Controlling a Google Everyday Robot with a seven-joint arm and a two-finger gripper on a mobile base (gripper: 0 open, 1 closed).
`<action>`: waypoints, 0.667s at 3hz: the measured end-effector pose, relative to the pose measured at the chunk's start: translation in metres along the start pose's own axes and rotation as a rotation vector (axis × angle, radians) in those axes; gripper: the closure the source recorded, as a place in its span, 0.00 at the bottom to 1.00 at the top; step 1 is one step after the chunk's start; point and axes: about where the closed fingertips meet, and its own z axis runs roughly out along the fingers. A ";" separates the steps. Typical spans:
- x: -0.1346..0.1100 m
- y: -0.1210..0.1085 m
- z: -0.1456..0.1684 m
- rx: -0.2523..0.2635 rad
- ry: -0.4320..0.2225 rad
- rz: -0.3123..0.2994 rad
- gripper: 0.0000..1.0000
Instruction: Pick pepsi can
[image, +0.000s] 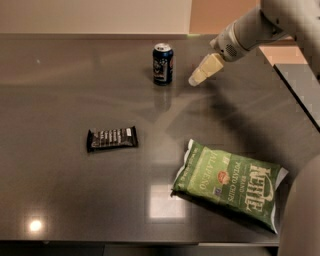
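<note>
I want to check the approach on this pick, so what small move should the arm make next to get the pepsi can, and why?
Probably ease the gripper a little toward the pepsi can, leftward in the picture. The can stands upright on the table. The gripper hangs to its right in the picture, not touching it, with nothing between them.

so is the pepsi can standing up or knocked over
Upright: the pepsi can stands on its base on the table, silver top rim up. The pincer hangs just to its right, not touching it.
</note>
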 end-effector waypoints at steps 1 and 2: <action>-0.025 0.004 0.036 -0.012 -0.066 0.011 0.00; -0.049 0.011 0.063 -0.024 -0.131 0.025 0.00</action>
